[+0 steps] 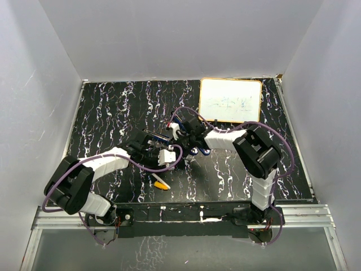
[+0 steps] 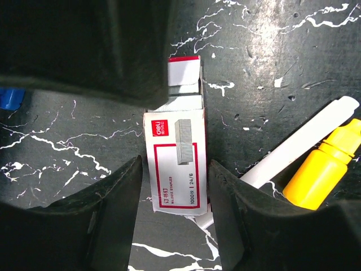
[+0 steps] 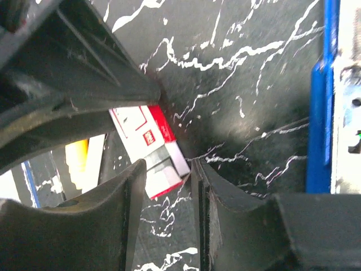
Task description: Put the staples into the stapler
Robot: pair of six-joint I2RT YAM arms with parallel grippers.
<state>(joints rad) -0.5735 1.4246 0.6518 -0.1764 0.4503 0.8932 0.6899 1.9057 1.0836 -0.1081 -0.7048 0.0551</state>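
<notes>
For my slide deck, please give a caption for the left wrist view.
Left claw flanks the opened staple box on the marbled table, marker alongside.

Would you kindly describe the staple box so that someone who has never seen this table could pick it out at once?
On the black marbled table, look near the middle, in front of the whiteboard. The staple box lies flat there beside a white marker and a small yellow bottle. It is the small white carton edged in red, printed with a picture of staples.
</notes>
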